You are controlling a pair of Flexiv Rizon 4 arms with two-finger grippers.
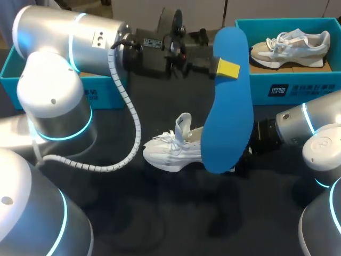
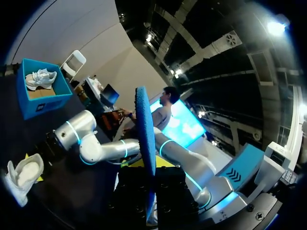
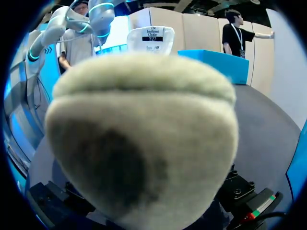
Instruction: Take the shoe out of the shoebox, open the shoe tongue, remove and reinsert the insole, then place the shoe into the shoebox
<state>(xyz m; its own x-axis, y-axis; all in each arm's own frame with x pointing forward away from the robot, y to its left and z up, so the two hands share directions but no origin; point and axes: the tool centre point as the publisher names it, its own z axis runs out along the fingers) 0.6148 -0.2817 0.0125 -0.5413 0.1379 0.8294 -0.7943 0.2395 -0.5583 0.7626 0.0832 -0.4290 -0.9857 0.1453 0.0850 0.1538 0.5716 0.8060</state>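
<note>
**Insole held aloft, shoe on the surface**

The left gripper (image 1: 228,68) is clamped on a blue insole (image 1: 226,114) near one end and holds it clear of the dark surface (image 1: 160,213). Below that gripper a white shoe (image 1: 170,150) stands on its sole, tongue raised. The right gripper (image 1: 245,157) is at the shoe's heel; it is open. Beyond it, a blue shoebox (image 1: 298,88) holds a second shoe (image 1: 290,47).

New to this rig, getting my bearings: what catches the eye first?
A long bright blue insole is held aloft in the left gripper, above the dark table. Below it rests a white sneaker; a beige sneaker sits in the teal shoebox at far right.
</note>
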